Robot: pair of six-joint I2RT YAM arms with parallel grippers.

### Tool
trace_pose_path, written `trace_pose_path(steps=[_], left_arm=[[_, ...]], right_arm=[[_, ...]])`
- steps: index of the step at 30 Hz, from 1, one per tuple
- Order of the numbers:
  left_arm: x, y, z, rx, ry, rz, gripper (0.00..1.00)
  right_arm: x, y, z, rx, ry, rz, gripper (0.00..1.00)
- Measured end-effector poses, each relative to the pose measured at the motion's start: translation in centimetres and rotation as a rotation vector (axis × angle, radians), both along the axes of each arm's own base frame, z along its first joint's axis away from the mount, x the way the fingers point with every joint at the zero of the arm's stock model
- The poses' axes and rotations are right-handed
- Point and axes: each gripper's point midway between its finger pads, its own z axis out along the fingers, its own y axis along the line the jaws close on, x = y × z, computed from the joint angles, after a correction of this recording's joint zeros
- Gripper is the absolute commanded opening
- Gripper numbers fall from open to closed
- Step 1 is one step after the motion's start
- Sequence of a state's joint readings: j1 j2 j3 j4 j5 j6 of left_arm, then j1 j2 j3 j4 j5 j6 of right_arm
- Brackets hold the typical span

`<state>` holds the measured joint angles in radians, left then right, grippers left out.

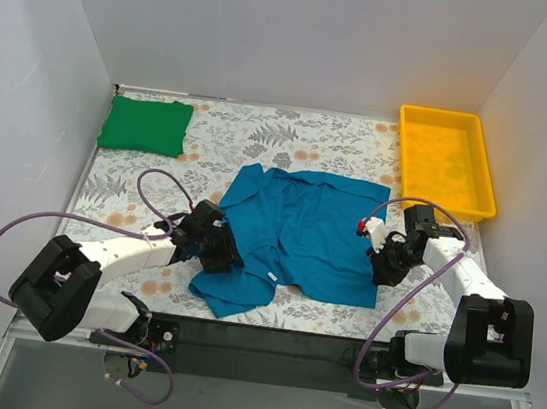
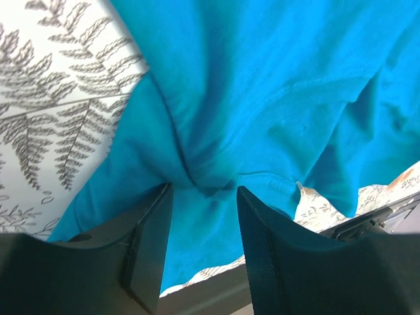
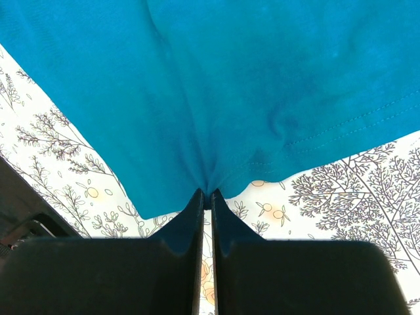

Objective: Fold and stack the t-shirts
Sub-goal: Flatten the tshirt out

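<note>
The teal-blue t-shirt (image 1: 300, 233) lies partly spread and rumpled in the middle of the table, with its small white neck label (image 1: 271, 279) near the front. My left gripper (image 1: 219, 253) is over the shirt's front left part. In the left wrist view (image 2: 203, 190) its jaws stand apart, with bunched teal cloth (image 2: 262, 98) between the fingertips. My right gripper (image 1: 383, 269) is at the shirt's right edge. In the right wrist view (image 3: 205, 193) it is shut, pinching the teal hem (image 3: 216, 85). The green t-shirt (image 1: 145, 125) lies folded at the back left.
A yellow plastic tray (image 1: 482, 192) stands at the back right corner. The floral tablecloth (image 1: 262, 138) covers the table. White walls close in the left, back and right sides. The dark front edge (image 1: 266, 340) runs between the arm bases.
</note>
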<state>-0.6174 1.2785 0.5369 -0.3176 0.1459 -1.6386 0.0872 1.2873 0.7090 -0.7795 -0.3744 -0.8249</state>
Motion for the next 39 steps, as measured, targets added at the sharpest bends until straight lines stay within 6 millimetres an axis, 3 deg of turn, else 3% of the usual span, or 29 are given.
trace_pose_path(steps=[11,19,25,35,39], left_arm=[[0.7,-0.2,-0.1,-0.001,-0.020,0.007,0.34],[0.4,-0.5,0.9,-0.027,-0.039,-0.024,0.44],[0.8,-0.9,2.5,-0.056,-0.082,-0.043,0.45],[0.7,-0.7,0.2,0.011,-0.013,-0.065,0.44],[0.8,-0.6,0.2,0.022,-0.020,-0.074,0.38]], right_arm=[[-0.2,-0.1,-0.3,-0.001,0.003,-0.002,0.06],[-0.3,-0.1,-0.6,-0.001,0.001,-0.002,0.06],[-0.3,-0.1,-0.6,-0.001,0.000,-0.002,0.06],[-0.5,-0.1,-0.7,-0.001,0.000,-0.002,0.06],[-0.4,-0.1,-0.7,-0.001,-0.002,-0.002,0.05]])
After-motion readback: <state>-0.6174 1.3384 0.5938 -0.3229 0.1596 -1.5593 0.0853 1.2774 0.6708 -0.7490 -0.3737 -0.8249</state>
